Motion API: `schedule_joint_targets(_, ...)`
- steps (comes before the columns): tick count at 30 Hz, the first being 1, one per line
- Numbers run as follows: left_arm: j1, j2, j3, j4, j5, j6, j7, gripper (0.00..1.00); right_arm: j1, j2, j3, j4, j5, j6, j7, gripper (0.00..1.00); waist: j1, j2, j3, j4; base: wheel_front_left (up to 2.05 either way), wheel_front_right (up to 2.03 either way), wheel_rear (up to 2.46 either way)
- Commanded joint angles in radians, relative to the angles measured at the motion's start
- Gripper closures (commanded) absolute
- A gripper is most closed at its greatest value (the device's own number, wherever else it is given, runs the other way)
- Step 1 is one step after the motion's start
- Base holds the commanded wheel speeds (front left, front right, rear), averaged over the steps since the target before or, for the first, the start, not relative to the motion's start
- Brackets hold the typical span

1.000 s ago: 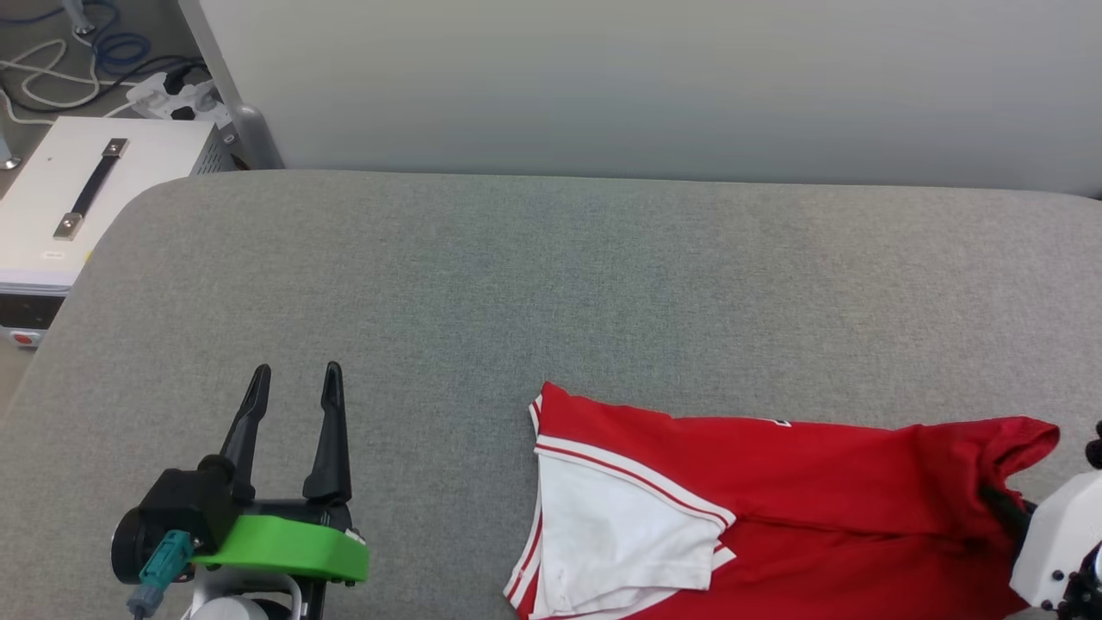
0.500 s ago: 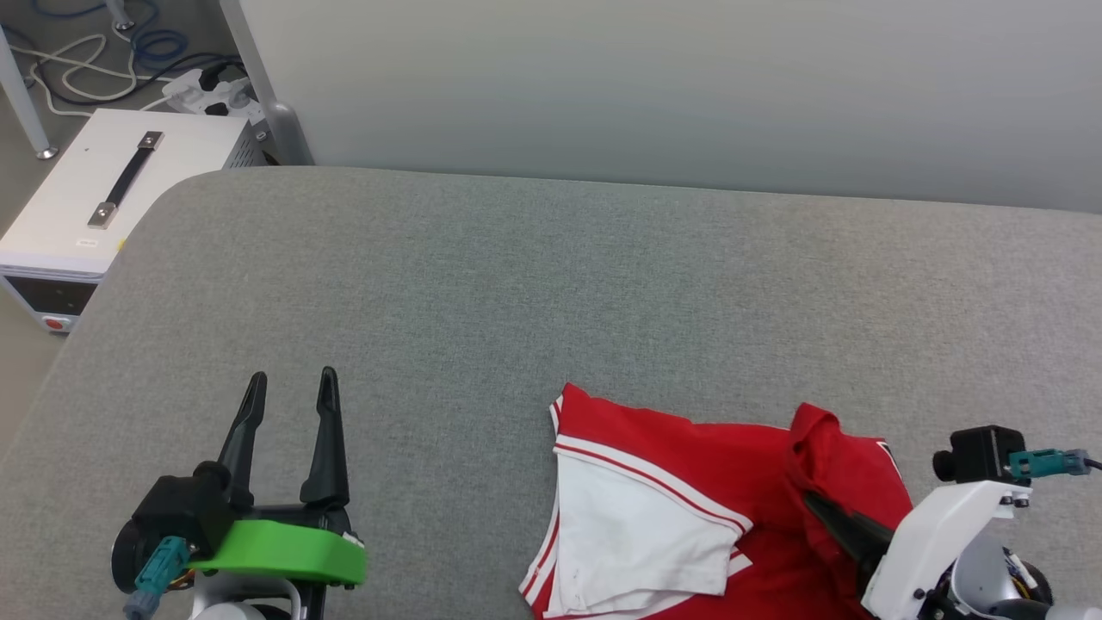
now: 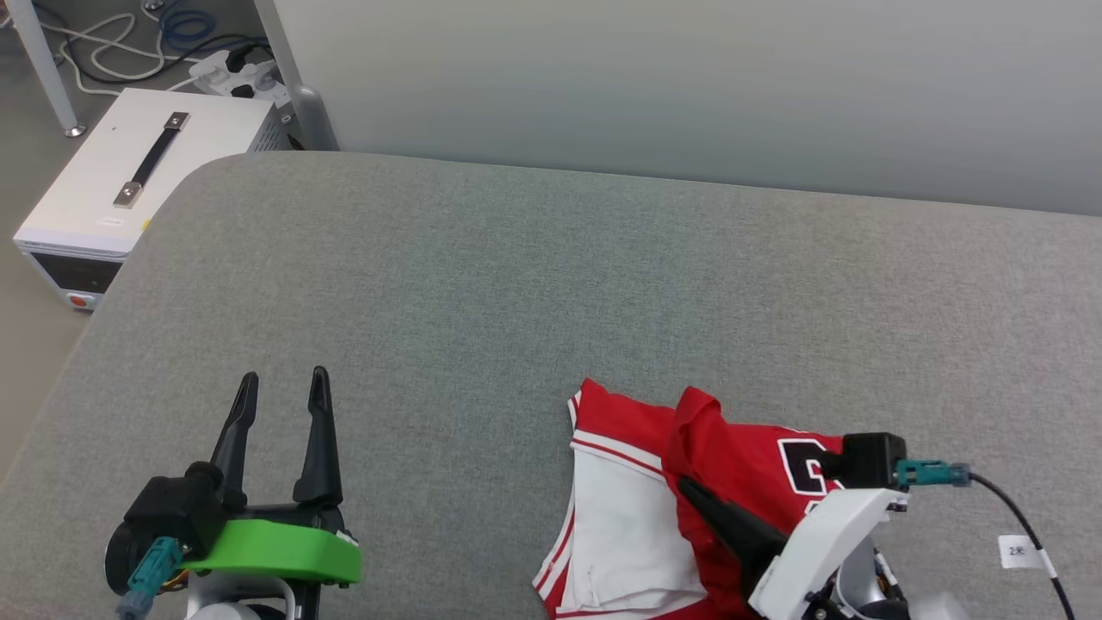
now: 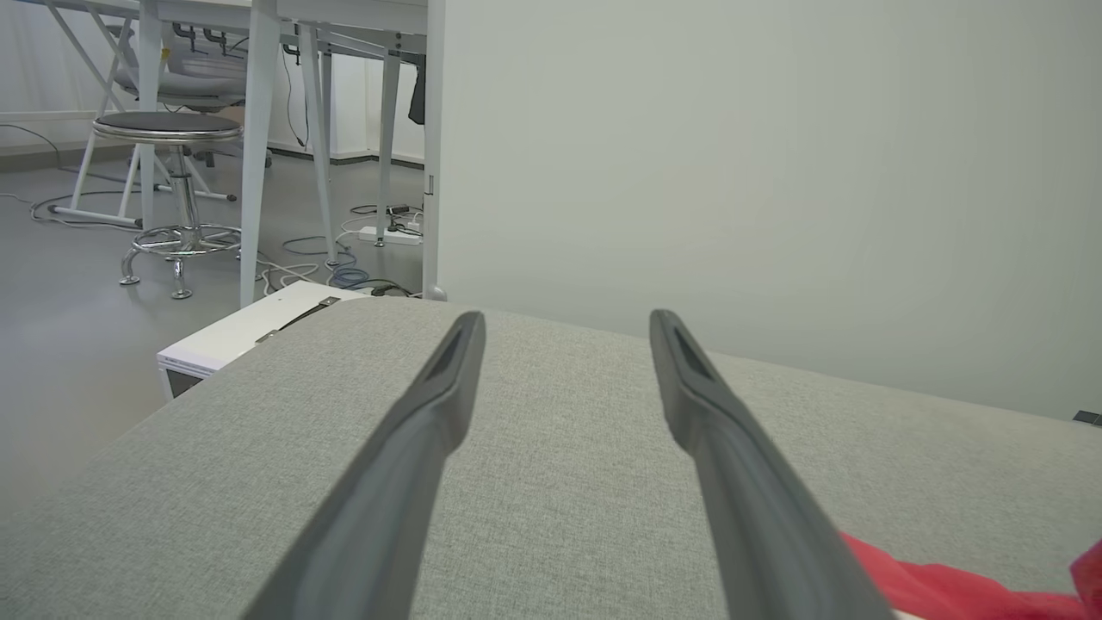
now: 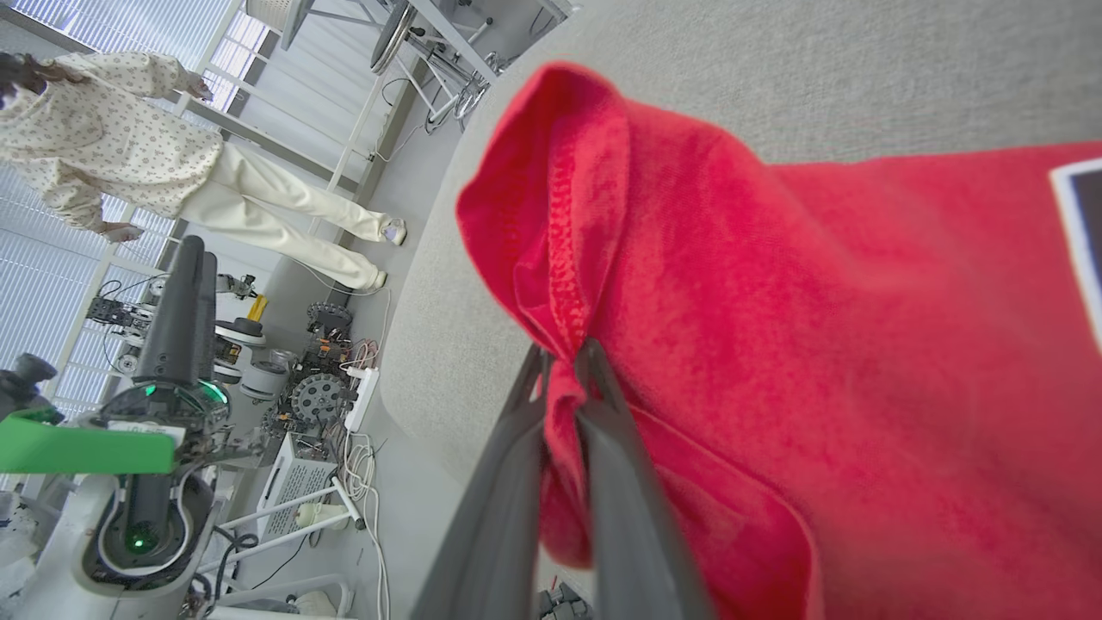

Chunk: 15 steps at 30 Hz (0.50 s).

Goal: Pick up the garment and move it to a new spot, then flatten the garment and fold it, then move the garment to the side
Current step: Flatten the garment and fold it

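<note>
The garment [image 3: 732, 465], a red jersey with a white sleeve and part of a black print showing, lies on the grey cushioned table [image 3: 551, 284] at the lower right of the head view. My right gripper [image 3: 689, 486] is shut on a red hem fold of it, lifted over the rest; the right wrist view shows the red cloth [image 5: 775, 344] pinched between the two fingers of the right gripper [image 5: 564, 357]. My left gripper [image 3: 282, 383] rests open at the lower left with nothing in it. In the left wrist view the left gripper [image 4: 564, 323] points over bare fabric, a red edge of the garment [image 4: 947, 590] at lower right.
A white box with a black handle [image 3: 129, 181] sits on the floor past the table's left corner, with cables and a power strip [image 3: 232, 73] behind it. A pale wall [image 3: 689, 86] backs the table. A person [image 5: 172, 164] stands far off in the right wrist view.
My right gripper has carried the garment's red edge leftward over the rest, folding it and exposing black print. The head camera has shifted too. The left gripper has moved slightly.
</note>
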Motion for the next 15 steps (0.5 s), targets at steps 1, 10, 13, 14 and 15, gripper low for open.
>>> schedule_joint_targets(1,0.002,-0.005,-0.001,-0.001,-0.002,-0.003,-0.006,0.0,-0.021,0.002,0.023,0.021,0.01,-0.001,-0.029,1.0,0.0,0.0,0.002,0.005,0.0,0.0,0.0)
schedule_joint_targets(10,-0.013,-0.006,-0.01,0.002,-0.003,-0.003,-0.006,0.0,-0.112,0.002,0.128,0.197,0.025,-0.001,-0.168,1.0,0.0,0.0,0.027,0.028,0.0,0.0,0.0)
schedule_joint_targets(13,-0.017,-0.007,-0.014,0.005,-0.003,-0.003,-0.006,0.0,-0.142,0.002,0.142,0.258,0.021,-0.001,-0.2,0.44,0.0,0.0,0.033,0.033,0.0,0.0,0.0)
schedule_joint_targets(14,-0.018,-0.007,-0.014,0.006,-0.003,-0.003,-0.006,0.0,-0.151,0.002,0.153,0.273,0.028,-0.001,-0.208,0.0,0.0,0.0,0.035,0.035,0.0,0.0,0.0)
schedule_joint_targets(15,-0.019,-0.007,-0.013,0.007,-0.003,-0.003,-0.006,0.0,-0.158,0.002,0.163,0.282,0.038,-0.001,-0.214,0.0,0.0,0.0,0.036,0.036,0.0,0.0,0.0)
